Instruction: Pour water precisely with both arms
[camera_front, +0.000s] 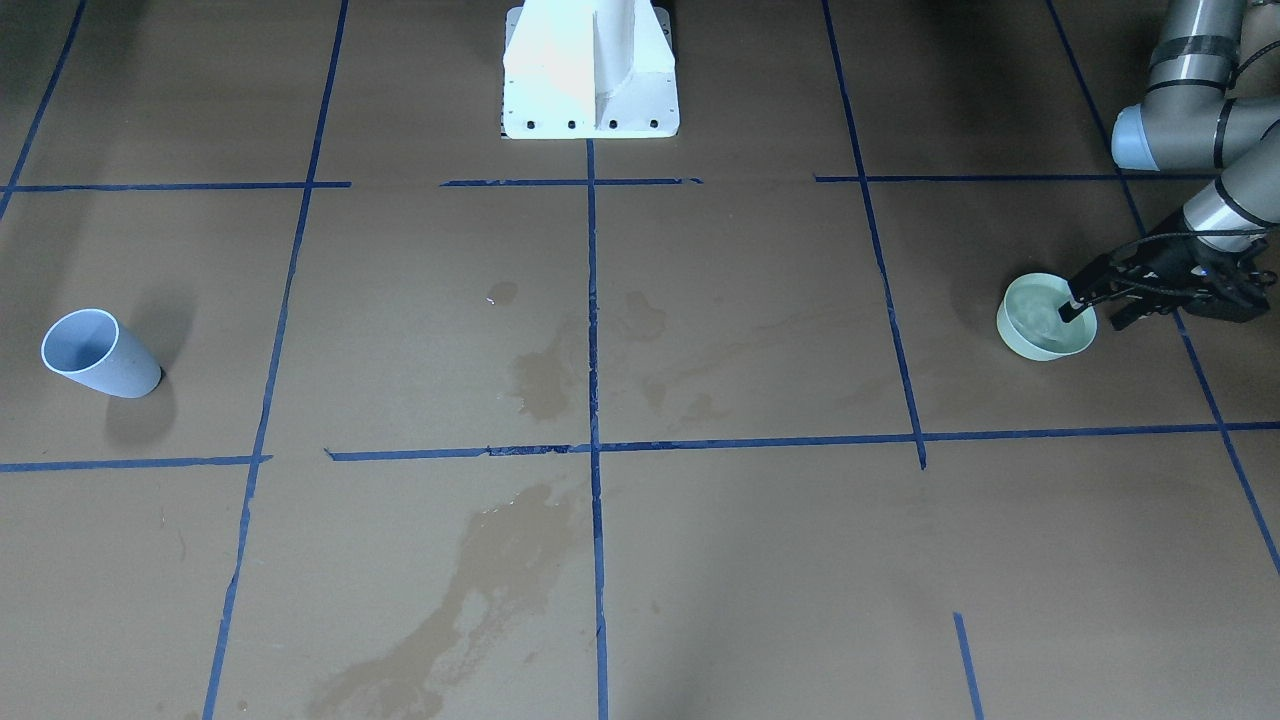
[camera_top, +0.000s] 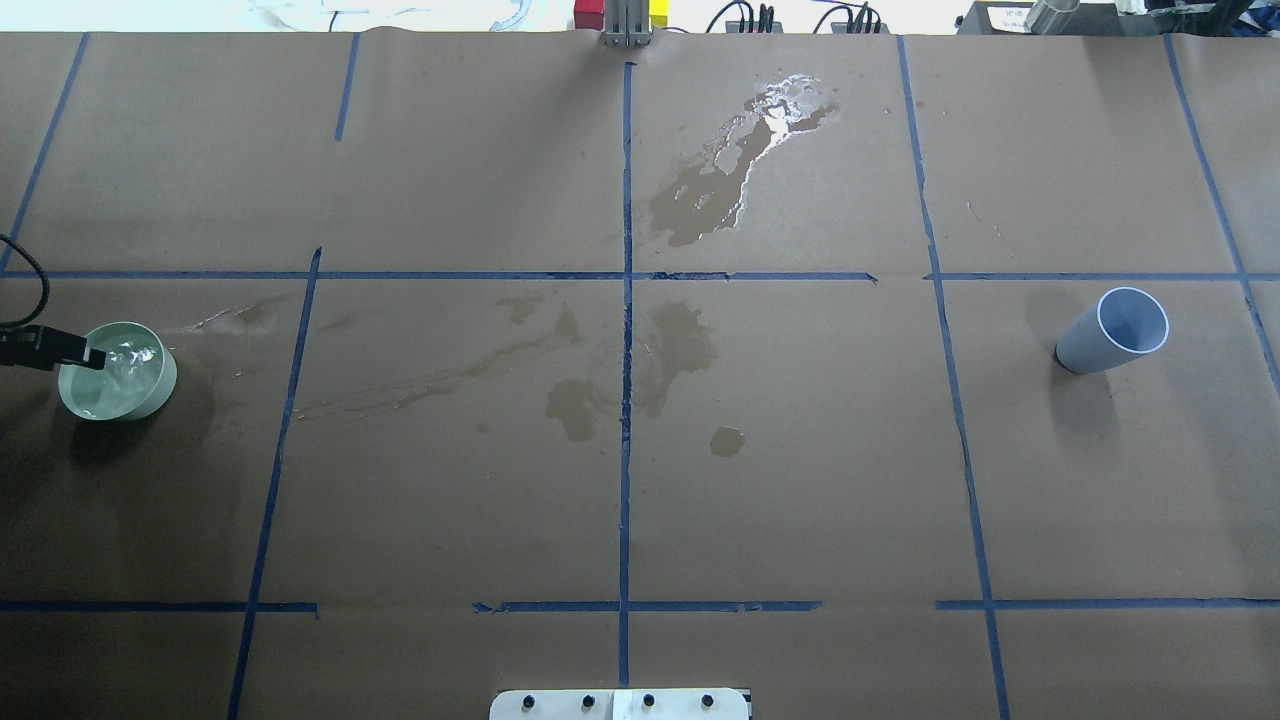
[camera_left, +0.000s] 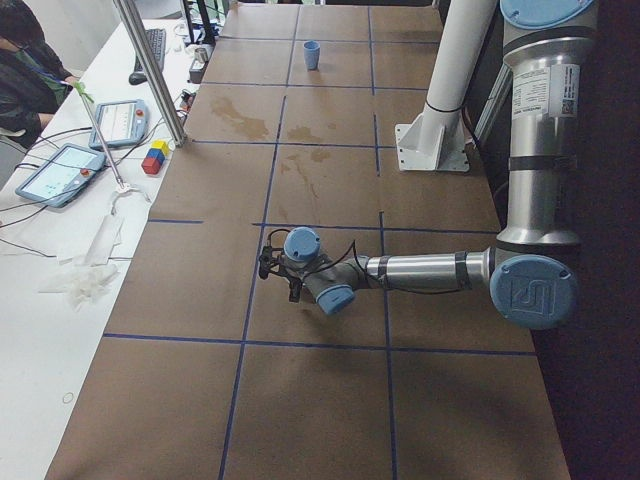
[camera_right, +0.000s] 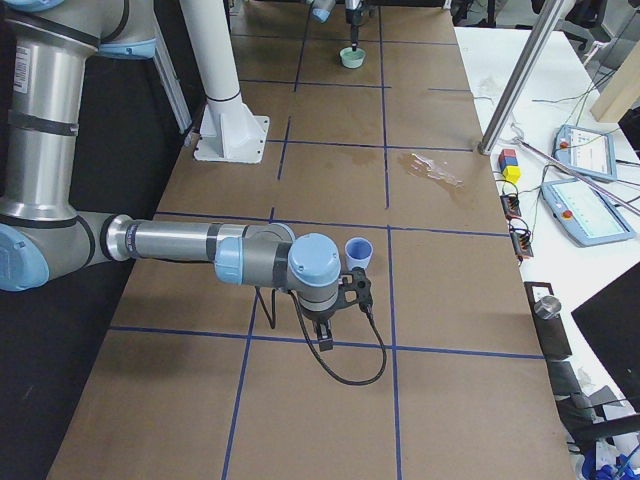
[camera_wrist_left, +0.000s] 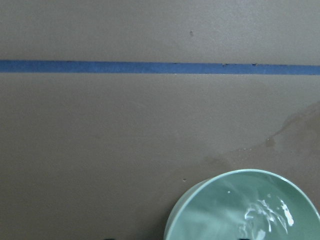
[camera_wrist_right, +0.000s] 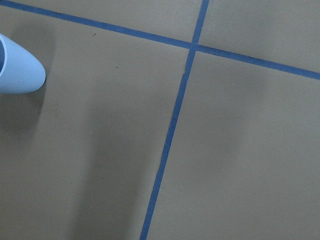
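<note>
The tabletop (camera_top: 800, 480) is covered in brown paper and marked into squares by blue tape lines (camera_top: 627, 330). Darker wet stains (camera_top: 690, 340) spread across its middle, and a glinting puddle (camera_top: 760, 130) lies at the far edge. Beyond that edge runs a white bench (camera_left: 60, 240) carrying teach pendants (camera_left: 60, 175) and coloured blocks (camera_right: 510, 165). The white pedestal base (camera_front: 590, 80) stands at the near edge, in the centre.

The left arm (camera_left: 420, 270) stretches its forearm low and level toward the tabletop's left end. Its left hand (camera_front: 1095, 317) is spread. One finger dips inside the rim of a mint-green cup (camera_top: 150, 385) and the other sits outside the wall.

The right arm (camera_right: 180, 242) also lies low and level at the right end. Its right hand (camera_right: 324, 338) points down at the paper, and it is spread.

The water (camera_wrist_left: 250, 210) sits in the mint-green cup, glinting. A pale blue cup (camera_top: 1115, 345) stands upright near the right hand without touching it.
</note>
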